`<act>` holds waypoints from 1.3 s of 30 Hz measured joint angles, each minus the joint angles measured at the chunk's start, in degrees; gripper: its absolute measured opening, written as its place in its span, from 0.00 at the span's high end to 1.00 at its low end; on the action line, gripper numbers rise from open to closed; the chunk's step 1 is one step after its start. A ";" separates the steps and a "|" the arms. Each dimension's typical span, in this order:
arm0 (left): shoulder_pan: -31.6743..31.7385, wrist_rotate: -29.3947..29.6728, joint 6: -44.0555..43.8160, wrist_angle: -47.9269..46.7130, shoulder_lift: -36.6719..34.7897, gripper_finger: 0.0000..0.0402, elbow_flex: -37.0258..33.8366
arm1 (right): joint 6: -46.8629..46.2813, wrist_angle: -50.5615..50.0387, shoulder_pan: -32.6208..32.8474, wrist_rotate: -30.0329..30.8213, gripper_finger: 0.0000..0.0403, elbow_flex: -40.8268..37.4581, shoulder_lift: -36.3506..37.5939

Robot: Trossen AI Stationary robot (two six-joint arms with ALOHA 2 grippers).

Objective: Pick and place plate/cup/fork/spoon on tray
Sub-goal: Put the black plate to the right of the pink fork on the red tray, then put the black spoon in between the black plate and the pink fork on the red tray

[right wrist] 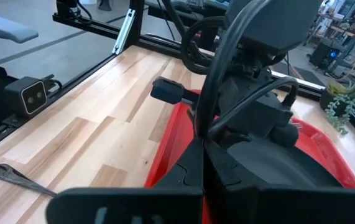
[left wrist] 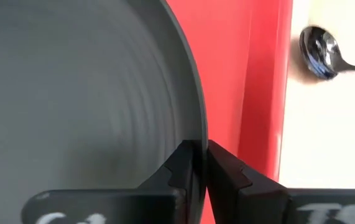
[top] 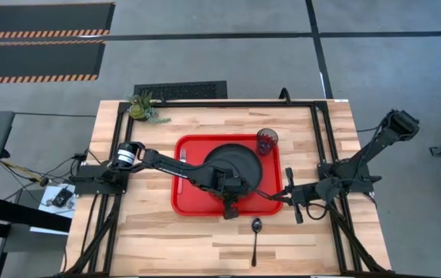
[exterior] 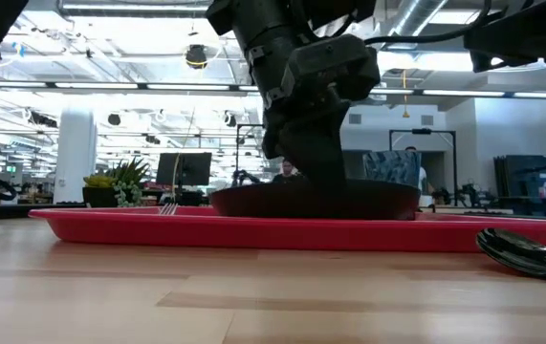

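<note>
The black plate (top: 243,157) lies on the red tray (top: 185,197). The dark cup (top: 266,140) stands at the tray's far right corner. The fork (top: 182,157) lies in the tray's left part, its pale tines showing in the low view (exterior: 167,207). The dark spoon (top: 256,230) lies on the table just near of the tray. My left gripper (top: 228,205) reaches over the tray and is shut on the plate's near rim. My right gripper (top: 289,188) is shut beside the tray's right rim. My left gripper pinches the plate's raised rim (left wrist: 197,134) at its near edge, one finger inside the rim and one outside. The fingers lie across the rim. Whether the plate's near edge is lifted off the tray I cannot tell. My right gripper: I cannot tell whether it touches the tray's rim.
A small potted plant (top: 144,108) stands at the table's far left. Black frame rails (top: 116,154) run along the table's left and right sides. Bare wood lies near of the tray on both sides of the spoon.
</note>
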State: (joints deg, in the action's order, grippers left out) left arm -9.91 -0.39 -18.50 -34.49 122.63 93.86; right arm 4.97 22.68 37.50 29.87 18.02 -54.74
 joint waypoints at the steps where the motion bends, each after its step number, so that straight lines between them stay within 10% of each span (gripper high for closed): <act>1: 0.00 -0.40 -0.02 -0.32 0.00 0.94 0.00 | 0.00 -0.07 0.00 0.01 0.97 0.00 0.00; 22: -0.44 0.38 -0.41 -1.52 -1.68 0.73 -0.02 | 0.00 0.00 0.00 0.11 0.97 0.00 0.00; 39: -6.98 10.06 4.79 7.43 -6.65 0.92 -6.82 | -11.80 -1.63 -0.08 -2.93 0.97 0.00 0.02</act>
State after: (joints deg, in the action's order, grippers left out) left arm -16.89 9.67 -13.71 -27.06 115.97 87.05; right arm -6.82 21.05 37.41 26.94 18.02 -54.73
